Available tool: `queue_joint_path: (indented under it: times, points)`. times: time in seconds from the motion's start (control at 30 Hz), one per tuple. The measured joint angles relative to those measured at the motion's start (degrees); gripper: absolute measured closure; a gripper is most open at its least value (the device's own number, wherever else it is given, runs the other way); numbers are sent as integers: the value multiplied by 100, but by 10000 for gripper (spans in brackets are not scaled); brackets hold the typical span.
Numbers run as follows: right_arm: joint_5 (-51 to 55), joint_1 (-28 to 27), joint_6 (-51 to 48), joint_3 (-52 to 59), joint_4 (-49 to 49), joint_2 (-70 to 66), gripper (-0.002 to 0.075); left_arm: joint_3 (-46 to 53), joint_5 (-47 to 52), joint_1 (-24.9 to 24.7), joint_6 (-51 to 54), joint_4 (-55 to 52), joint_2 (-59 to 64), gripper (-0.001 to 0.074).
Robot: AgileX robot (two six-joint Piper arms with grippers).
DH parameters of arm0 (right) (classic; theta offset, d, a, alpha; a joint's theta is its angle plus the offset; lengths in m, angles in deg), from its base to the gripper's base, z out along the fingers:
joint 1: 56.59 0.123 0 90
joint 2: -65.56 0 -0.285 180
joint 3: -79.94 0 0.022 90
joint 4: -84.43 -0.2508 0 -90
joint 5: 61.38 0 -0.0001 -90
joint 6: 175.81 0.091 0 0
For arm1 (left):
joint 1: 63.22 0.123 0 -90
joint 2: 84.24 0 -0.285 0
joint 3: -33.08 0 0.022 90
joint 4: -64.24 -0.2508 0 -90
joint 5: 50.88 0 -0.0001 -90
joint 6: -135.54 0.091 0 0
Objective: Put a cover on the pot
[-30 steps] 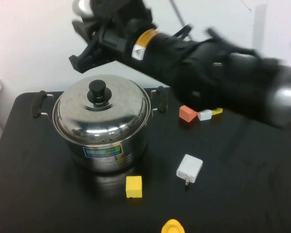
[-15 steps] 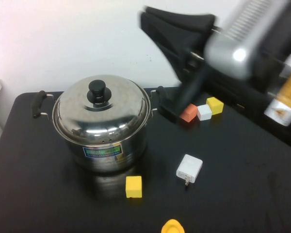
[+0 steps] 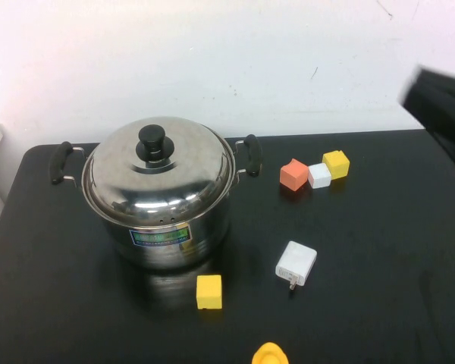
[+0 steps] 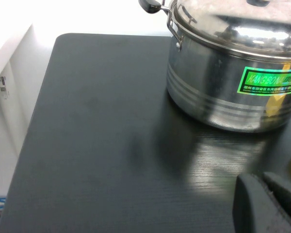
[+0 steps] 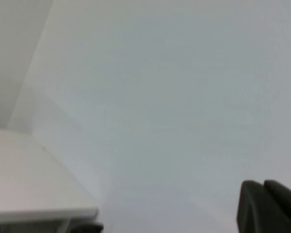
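The steel pot stands at the left of the black table. Its domed lid with a black knob sits on it. In the left wrist view the pot and lid are ahead of my left gripper, which is shut, empty and held high over the table, well apart from the pot. My right gripper is shut and empty, facing a white wall. Only a dark part of the right arm shows at the right edge of the high view.
A yellow block lies in front of the pot, with a white charger to its right. Orange, white and yellow blocks sit in a row at the back right. A yellow object lies at the front edge.
My right arm has swung from above the pot up and away to the right edge of the view. The lid stays on the pot. Nothing else moved.
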Motion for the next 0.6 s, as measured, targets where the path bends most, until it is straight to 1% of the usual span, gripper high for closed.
queue_joint_path:
  times: [0.13, 0.2, 0.4, 0.6]
  points:
    - [1040, 0, -114, 245, 0, 662, 727, 0, 0, 0, 0, 0, 0, 737]
    - [1337, 0, -211, 406, 27, 952, 727, 0, 0, 0, 0, 0, 0, 736]
    - [1405, 0, -448, 1080, 275, 1775, 728, 0, 0, 0, 0, 0, 0, 737]
    - [1426, 0, -526, 1722, 300, 2441, 728, 0, 0, 0, 0, 0, 0, 737]
